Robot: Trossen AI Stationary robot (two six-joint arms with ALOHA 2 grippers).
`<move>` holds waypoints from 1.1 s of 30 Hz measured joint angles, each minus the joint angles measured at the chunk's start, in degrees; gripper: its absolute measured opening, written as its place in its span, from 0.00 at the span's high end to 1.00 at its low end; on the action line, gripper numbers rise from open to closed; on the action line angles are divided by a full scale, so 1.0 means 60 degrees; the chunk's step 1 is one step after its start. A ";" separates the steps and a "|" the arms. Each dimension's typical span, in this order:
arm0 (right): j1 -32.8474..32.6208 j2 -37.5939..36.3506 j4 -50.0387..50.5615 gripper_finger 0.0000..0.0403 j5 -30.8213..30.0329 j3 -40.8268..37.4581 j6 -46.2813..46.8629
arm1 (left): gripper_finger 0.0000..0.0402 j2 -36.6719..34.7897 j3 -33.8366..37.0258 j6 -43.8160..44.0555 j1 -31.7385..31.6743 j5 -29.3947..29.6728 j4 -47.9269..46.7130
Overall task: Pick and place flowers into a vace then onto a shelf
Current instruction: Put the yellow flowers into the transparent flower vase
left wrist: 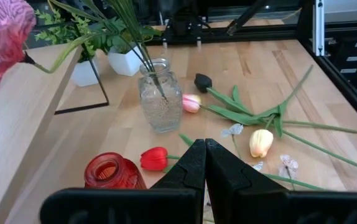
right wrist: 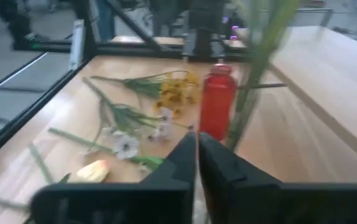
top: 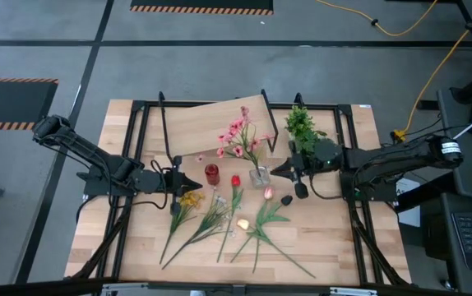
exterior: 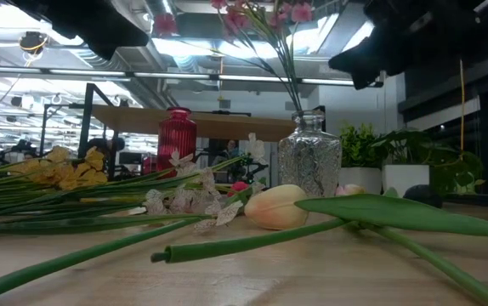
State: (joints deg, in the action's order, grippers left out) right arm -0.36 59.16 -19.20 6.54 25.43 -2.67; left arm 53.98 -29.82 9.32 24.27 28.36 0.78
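A clear glass vase (top: 260, 175) (left wrist: 160, 99) stands in front of the shelf (top: 211, 123) and holds pink flowers (top: 238, 136), stems down in it. A red vase (top: 211, 173) (left wrist: 110, 173) stands to its left. On the table lie yellow (top: 191, 199) and white flowers (top: 218, 205), a red tulip (left wrist: 155, 158), a pink tulip (left wrist: 191, 102), a cream tulip (left wrist: 260, 143) and a dark maroon bud (left wrist: 202, 81). My left gripper (top: 193, 182) (left wrist: 203, 149) hovers shut just left of the red vase. My right gripper (top: 275, 171) (right wrist: 197, 140) is shut just right of the clear vase.
A bushy green plant in a white pot (top: 302, 127) stands behind my right gripper, with a second pot (left wrist: 85, 71) beside it. The shelf's black legs (left wrist: 101, 93) stand close to the vases. Bare tabletop (top: 335, 238) lies near the front right corner.
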 joint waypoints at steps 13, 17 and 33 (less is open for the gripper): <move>-0.0868 0.0151 -0.0581 0.98 -0.0175 -0.0007 0.0050 | 0.99 0.0000 0.0000 -0.0004 0.0000 -0.0008 -0.0168; -0.1097 0.0374 -0.0676 0.99 -0.0419 -0.0011 0.0175 | 0.99 0.0000 0.0000 -0.0004 -0.0009 -0.0002 -0.0097; -0.3363 0.1117 -0.1563 1.00 -0.1689 0.0656 0.0649 | 0.99 0.0591 -0.0225 0.0897 0.1700 0.1413 0.0640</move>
State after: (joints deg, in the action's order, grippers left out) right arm -20.54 65.87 -28.58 -3.60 29.37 1.23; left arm 57.52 -31.17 14.70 34.47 36.84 4.62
